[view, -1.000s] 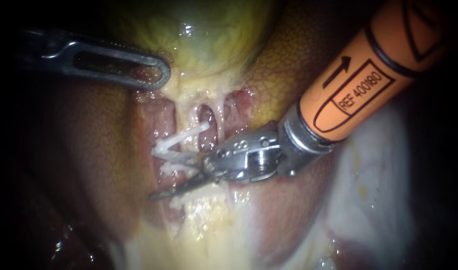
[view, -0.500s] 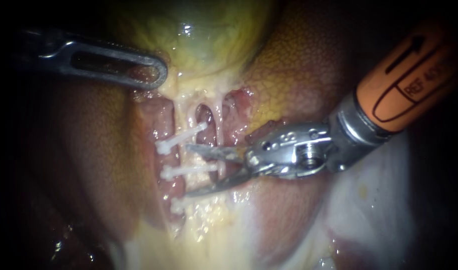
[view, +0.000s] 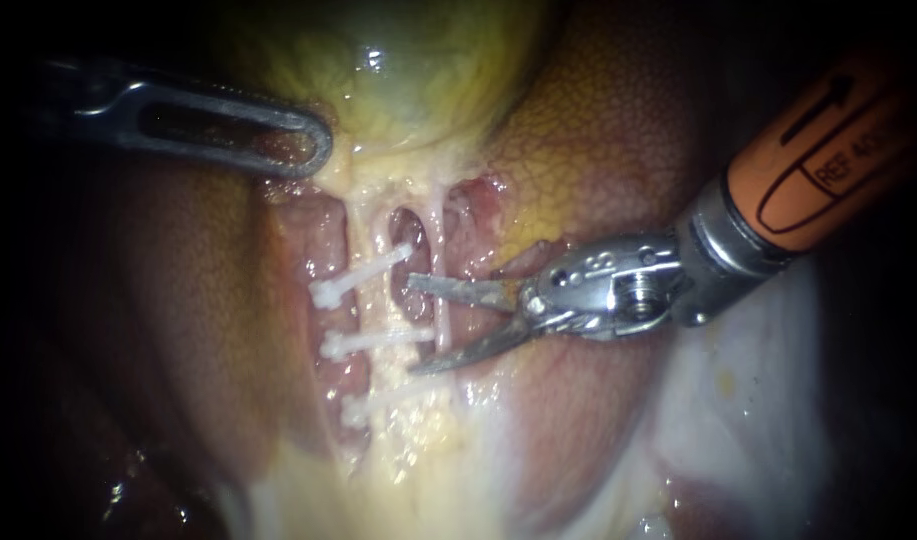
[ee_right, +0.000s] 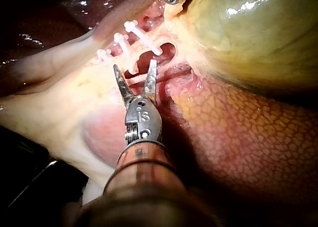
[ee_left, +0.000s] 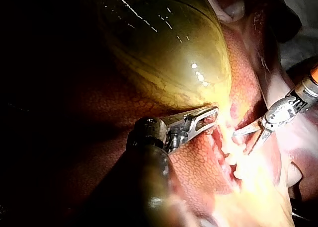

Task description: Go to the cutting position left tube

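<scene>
My right instrument (view: pixel 411 325) comes in from the right with its two blades open. A thin pale tube (view: pixel 440 262) passes between the blades. Their tips stop just short of the left tube (view: pixel 380 238), which carries three white clips: upper (view: pixel 363 275), middle (view: pixel 373 341) and lower (view: pixel 376 402). The middle clip's end lies level with the gap between the blade tips. In the right wrist view the open blades (ee_right: pixel 134 68) point at the clips (ee_right: pixel 124 48). My left instrument (view: pixel 283 140) holds the yellow-green gallbladder (view: pixel 408 80) at its neck, seen also in the left wrist view (ee_left: pixel 202 119).
Mottled brown liver (view: pixel 598 150) lies on both sides of the dissected cleft. Pale yellow fatty tissue (view: pixel 418 450) spreads below the clips. Whitish tissue (view: pixel 738 390) lies under the right instrument's orange shaft (view: pixel 828 150).
The right instrument has drawn back to the right and slightly up, away from the clips. Its blades have stayed open. The left instrument has held its place.
</scene>
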`<move>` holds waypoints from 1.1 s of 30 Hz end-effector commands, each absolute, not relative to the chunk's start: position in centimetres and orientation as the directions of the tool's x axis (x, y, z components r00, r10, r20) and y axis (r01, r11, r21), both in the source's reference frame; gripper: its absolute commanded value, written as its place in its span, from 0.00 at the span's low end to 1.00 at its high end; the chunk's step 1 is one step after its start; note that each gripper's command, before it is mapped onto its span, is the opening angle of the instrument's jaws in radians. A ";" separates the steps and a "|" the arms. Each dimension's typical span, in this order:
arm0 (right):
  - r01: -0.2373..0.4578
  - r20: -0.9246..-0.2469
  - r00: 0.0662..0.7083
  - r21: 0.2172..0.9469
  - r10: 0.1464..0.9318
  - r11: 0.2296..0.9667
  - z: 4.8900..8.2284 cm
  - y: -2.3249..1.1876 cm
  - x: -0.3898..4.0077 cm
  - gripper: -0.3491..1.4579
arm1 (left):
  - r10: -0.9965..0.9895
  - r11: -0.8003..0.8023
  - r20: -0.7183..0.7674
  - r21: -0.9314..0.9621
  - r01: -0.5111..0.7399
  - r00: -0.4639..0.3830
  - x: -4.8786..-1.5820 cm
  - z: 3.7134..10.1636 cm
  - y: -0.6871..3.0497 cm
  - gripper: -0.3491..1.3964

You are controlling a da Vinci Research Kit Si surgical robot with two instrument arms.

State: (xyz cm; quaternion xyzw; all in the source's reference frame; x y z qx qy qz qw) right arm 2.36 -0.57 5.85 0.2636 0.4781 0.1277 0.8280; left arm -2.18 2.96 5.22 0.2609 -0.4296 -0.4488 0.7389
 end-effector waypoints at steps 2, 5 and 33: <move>0.040 -0.717 0.511 0.570 0.474 0.820 5.90 -0.54 2.35 0.87 | -0.887 0.461 0.401 0.770 0.441 0.227 -2.17 5.22 2.96 0.00; 0.059 -0.711 0.505 0.594 0.490 0.802 5.96 -0.49 2.36 0.87 | -0.887 0.461 0.401 0.770 0.441 0.227 -2.17 5.22 2.95 0.00; 0.453 -0.740 0.318 0.668 0.592 0.591 6.04 -0.37 3.00 0.68 | -0.888 0.460 0.401 0.770 0.442 0.226 -2.20 5.22 2.96 0.00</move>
